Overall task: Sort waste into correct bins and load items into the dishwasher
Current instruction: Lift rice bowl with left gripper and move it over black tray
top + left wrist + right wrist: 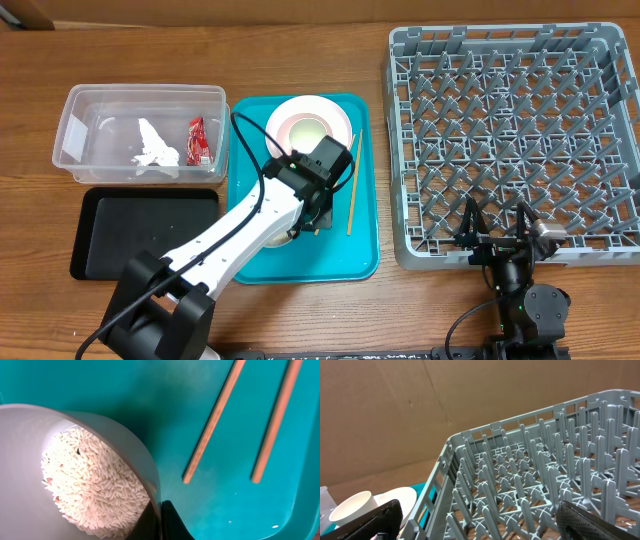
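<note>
My left gripper [161, 511] is shut on the rim of a pale bowl [30, 435] that holds a heap of white rice [95, 485]. In the overhead view the left gripper [305, 213] reaches over the teal tray [365, 255], and the bowl [285, 238] is mostly hidden under the arm. Two wooden chopsticks [212, 422] lie on the tray right of the bowl. A pink plate [335, 118] with a white cup [305, 130] on it sits at the tray's far end. My right gripper [497, 225] hangs open over the front edge of the grey dish rack [400, 150], with nothing between its fingers [385, 515].
The clear tub [70, 120] at the left holds a crumpled tissue [155, 148] and a red wrapper [197, 140]. A flat black tray [140, 230] lies in front of it. A few loose rice grains [274, 526] dot the teal tray.
</note>
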`<state>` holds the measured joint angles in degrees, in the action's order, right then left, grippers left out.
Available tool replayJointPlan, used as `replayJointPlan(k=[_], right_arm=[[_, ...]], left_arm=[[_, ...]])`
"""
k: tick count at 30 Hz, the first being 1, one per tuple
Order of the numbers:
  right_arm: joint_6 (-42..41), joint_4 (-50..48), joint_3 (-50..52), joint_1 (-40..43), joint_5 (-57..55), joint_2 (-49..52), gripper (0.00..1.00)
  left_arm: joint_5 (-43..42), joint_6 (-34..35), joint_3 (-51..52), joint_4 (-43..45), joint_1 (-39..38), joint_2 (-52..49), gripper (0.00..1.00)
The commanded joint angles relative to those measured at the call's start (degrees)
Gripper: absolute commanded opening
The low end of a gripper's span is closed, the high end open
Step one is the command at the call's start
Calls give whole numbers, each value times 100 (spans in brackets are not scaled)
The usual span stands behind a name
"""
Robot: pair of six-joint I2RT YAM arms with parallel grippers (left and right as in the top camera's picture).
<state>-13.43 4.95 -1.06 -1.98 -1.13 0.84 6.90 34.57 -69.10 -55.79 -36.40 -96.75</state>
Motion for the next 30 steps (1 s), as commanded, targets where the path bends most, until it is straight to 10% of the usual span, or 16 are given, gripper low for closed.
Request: replayJointPlan(k=[1, 30], right_arm=[[37, -37, 57, -31, -66, -57, 100], [37, -37, 57, -31, -66, -55, 100]], left_arm=[[393, -118, -348, -92, -39, 20, 4], [-514, -269, -769, -1049, 824, 946, 4]])
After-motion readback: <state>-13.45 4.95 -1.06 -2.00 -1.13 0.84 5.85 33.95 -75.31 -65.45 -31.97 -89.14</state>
